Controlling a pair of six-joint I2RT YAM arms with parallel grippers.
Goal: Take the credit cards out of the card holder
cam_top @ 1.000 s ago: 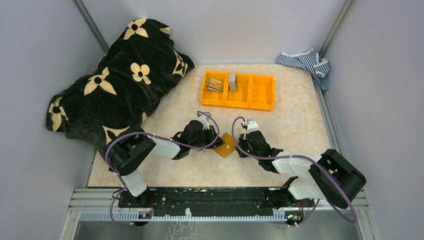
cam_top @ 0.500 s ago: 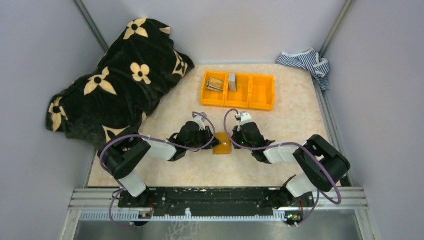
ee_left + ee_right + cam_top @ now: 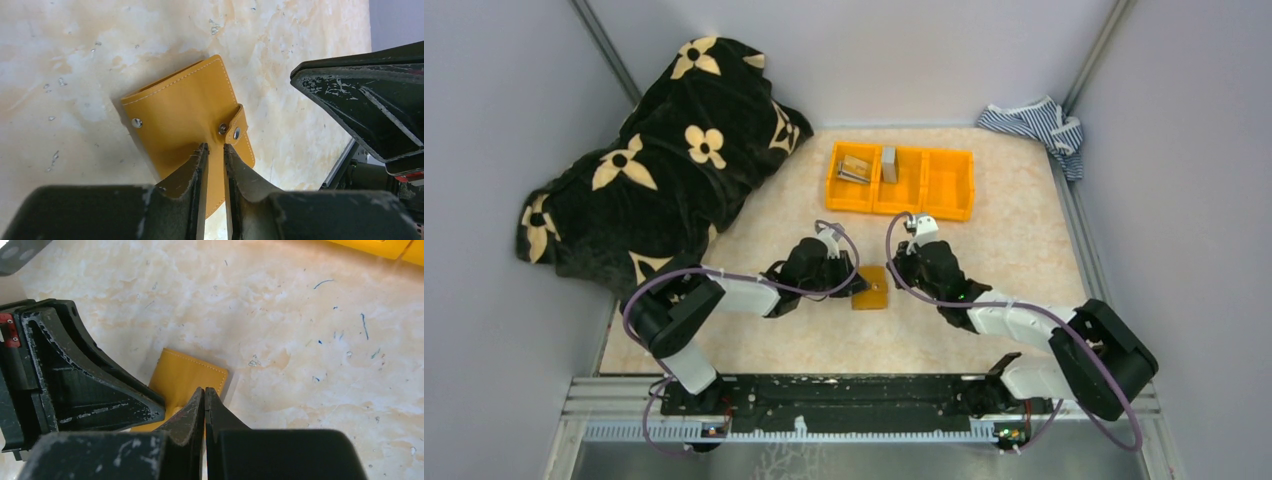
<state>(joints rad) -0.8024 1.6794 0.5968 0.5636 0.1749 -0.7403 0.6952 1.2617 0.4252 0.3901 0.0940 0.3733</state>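
The holder [image 3: 871, 288] lies on the table [image 3: 1014, 250] between the 2 arms, near the front middle and well short of the bin [image 3: 901, 181]. It is folded shut. In the left wrist view its orange-tan face [image 3: 180, 112] shows white stitching along the edge, and the tab [image 3: 235, 126] wraps over 1 side. There are 2 metal studs at the tab and 1 more near the opposite edge.

The left gripper [image 3: 216, 150] reaches in from the left, its jaws only a narrow slit apart. Its tips sit over the holder's face just beside the tab. I cannot tell whether they pinch the leather or only rest on it.

The right gripper [image 3: 205, 392] comes from the other side with its fingers pressed fully together and nothing between them. Its tip hovers above the table near 1 corner [image 3: 220, 372] of the holder. The 2 grippers are close together, with the holder under both.

No cards show outside the holder.

The bin has 3 compartments, with small items in the left and middle ones. A black blanket [image 3: 654, 160] with cream flowers is heaped at far left. A striped cloth [image 3: 1039, 125] is bunched in the far right corner.
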